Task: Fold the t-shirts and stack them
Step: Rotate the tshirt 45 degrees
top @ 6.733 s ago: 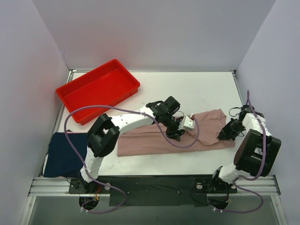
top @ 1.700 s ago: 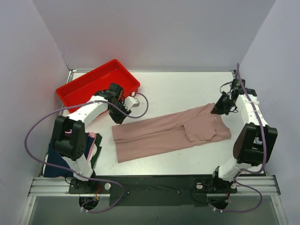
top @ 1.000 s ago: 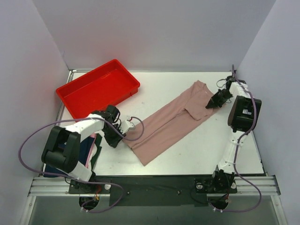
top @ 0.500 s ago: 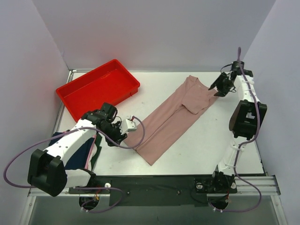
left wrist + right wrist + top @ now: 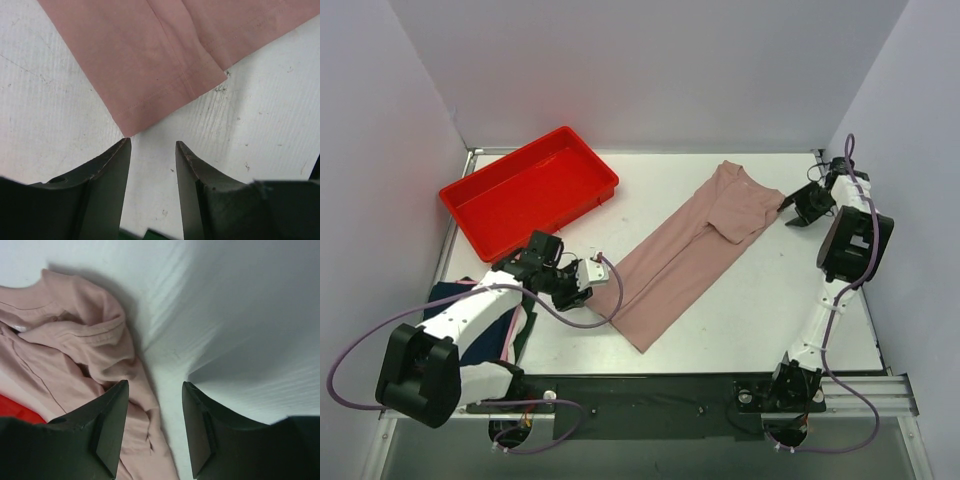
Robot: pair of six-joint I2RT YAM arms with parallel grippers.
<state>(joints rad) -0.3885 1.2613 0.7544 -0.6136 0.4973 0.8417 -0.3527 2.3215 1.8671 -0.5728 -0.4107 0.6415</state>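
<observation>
Pink t-shirt flat, diagonal on counter. Left claw apart, empty, at hem corner; right claw apart, empty, beside collar.

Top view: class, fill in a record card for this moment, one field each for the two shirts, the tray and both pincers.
pink shirt: long folded strip, lying diagonally
navy shirt: near left, partly hidden
tray: red, far left, empty
left pincer: open, empty, just off the strip's near corner
right pincer: open, empty, beside the collar end
</observation>
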